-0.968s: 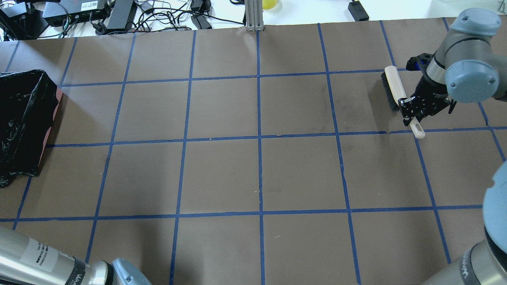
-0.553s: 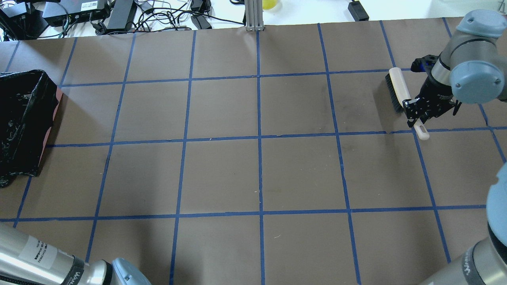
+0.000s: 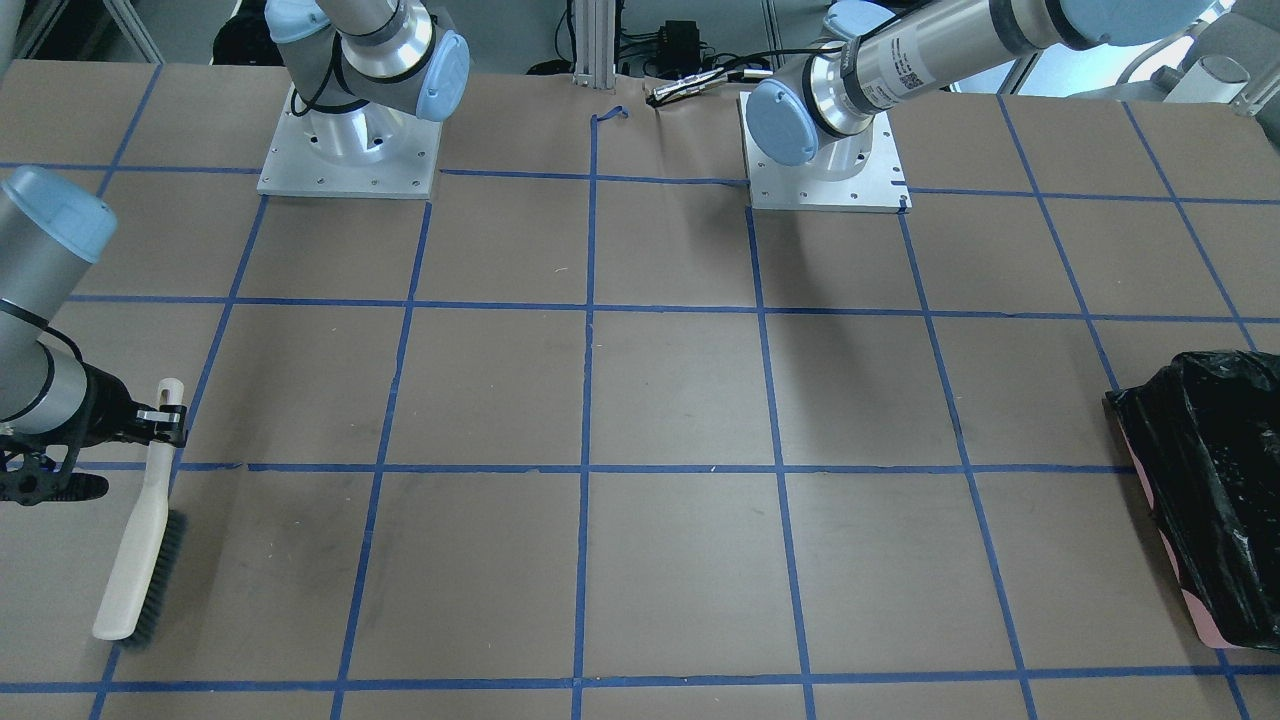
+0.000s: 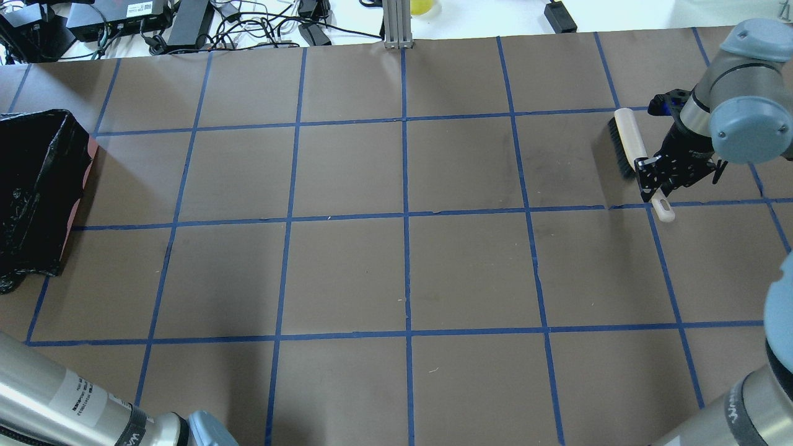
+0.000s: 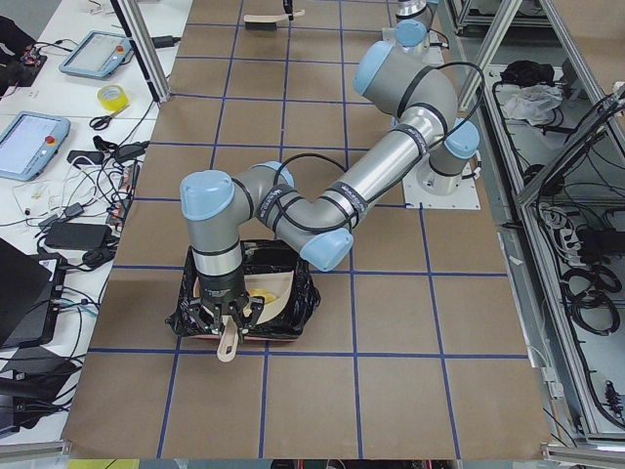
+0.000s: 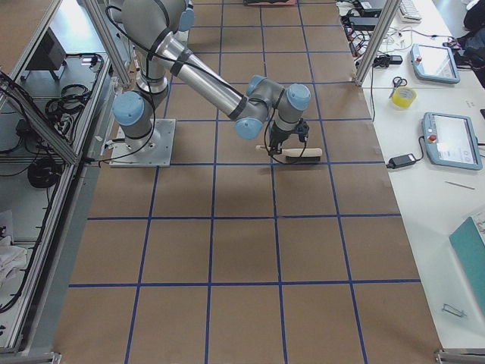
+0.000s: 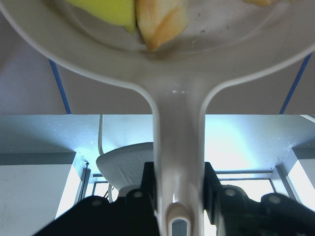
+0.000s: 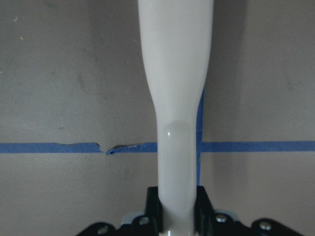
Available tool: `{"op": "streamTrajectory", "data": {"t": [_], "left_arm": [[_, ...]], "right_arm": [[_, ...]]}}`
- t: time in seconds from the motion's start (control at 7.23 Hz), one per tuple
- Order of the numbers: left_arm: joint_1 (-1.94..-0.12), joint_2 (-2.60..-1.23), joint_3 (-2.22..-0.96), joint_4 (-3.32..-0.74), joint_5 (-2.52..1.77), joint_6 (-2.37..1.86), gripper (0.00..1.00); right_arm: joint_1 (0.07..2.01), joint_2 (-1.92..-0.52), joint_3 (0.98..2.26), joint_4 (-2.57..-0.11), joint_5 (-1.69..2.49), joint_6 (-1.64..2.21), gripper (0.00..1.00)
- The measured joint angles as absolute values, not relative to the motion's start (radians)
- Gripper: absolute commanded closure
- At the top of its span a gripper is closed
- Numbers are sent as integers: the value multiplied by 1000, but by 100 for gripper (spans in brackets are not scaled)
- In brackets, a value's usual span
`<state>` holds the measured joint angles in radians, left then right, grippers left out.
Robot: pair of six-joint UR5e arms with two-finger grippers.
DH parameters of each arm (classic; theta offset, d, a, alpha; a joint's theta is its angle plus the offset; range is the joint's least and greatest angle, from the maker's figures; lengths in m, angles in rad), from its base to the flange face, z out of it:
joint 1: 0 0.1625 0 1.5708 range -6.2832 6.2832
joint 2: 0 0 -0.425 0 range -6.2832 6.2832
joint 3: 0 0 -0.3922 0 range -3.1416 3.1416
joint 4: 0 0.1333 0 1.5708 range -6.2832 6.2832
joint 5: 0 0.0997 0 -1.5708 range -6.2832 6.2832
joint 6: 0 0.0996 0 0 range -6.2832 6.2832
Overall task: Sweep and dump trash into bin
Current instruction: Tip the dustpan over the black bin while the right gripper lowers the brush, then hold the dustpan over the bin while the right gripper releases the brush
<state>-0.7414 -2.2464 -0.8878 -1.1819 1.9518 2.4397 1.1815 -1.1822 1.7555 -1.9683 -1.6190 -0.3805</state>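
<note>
Brown paper-covered table (image 4: 347,272) w/ blue tape grid (image 4: 405,186); white bench (image 6: 447,227) alongside.

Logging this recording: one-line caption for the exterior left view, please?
Left gripper holds the beige dustpan by its handle over the black-lined bin, a yellow piece in the pan.

Nothing fully legible: black bands on left arm (image 4: 127,428) & right arm (image 4: 738,416) show partial "WA…"; white sticker (image 3: 903,60) on left arm has QR code, print too small to read
</note>
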Motion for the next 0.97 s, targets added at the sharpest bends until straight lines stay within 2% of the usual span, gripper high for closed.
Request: {"op": "streamTrajectory", "data": {"t": [0.14, 0.28, 0.41, 0.55, 0.97], "left_arm": [[-753, -2236, -918, -1146, 1967, 2433, 100], [-761, -2219, -963, -1094, 1983, 2426, 100], [-767, -2198, -1011, -1049, 1995, 2421, 100], [-774, -2175, -1062, -1007, 2004, 2417, 100], [-796, -2107, -1223, -843, 2042, 2408, 100]], "right_arm": [[1181, -1182, 1755, -1967, -1617, -380, 41], [1181, -1181, 1755, -1966, -1616, -382, 29], [1182, -1181, 1755, -1965, -1616, -384, 9], [1182, -1182, 1754, -1960, -1616, -385, 1], [1183, -1235, 1737, -1888, -1612, -385, 0]]}}
